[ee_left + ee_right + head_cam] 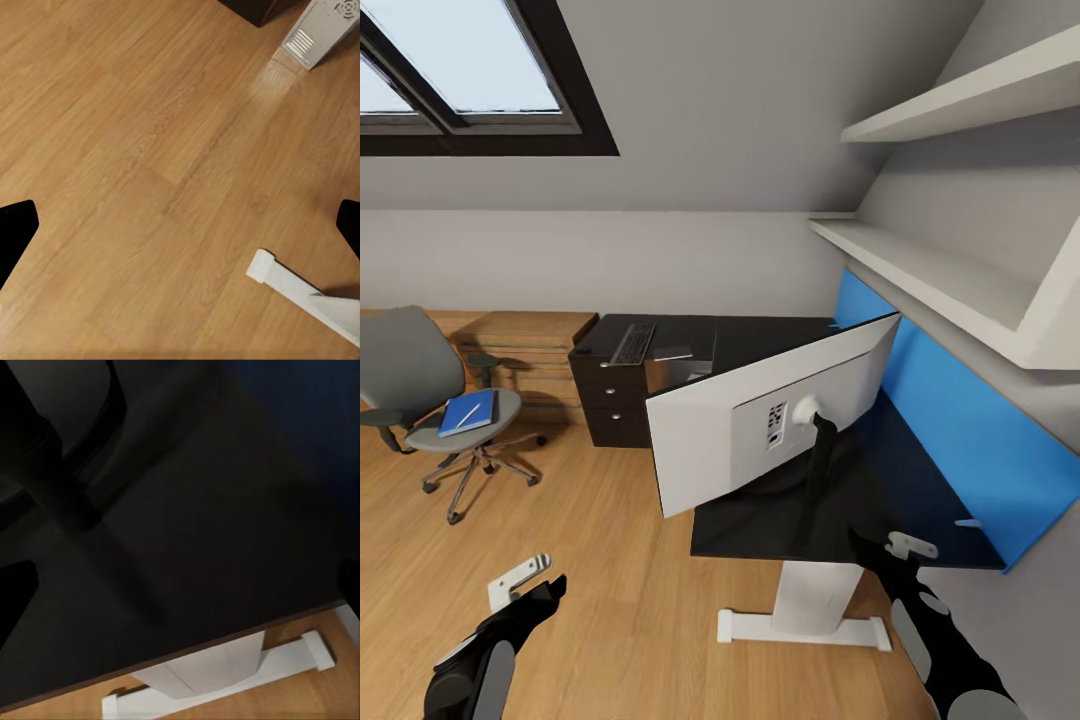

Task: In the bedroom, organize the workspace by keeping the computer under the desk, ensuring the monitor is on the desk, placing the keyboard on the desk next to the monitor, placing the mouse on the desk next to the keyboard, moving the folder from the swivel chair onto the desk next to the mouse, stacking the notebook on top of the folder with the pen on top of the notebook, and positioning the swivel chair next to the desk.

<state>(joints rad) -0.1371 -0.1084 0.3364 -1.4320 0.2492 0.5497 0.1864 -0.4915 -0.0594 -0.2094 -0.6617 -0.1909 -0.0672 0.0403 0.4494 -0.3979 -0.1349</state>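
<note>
Wide grey-backed monitor (775, 420) near black-topped desk (760, 510) front edge; my left end effector (530, 590) and right end effector (890, 550) both spread open, empty.

Left gripper (532, 582) low, fingers spread open; right gripper (880, 545) raised, extended forward, fingers parted.

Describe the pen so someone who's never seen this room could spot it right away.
Find the grey swivel chair on the wooden floor, left of the black desk. A blue folder lies on its seat, and the pen rests diagonally on top. It is the one thin white stick there, far slimmer than the folder beneath it.
</note>
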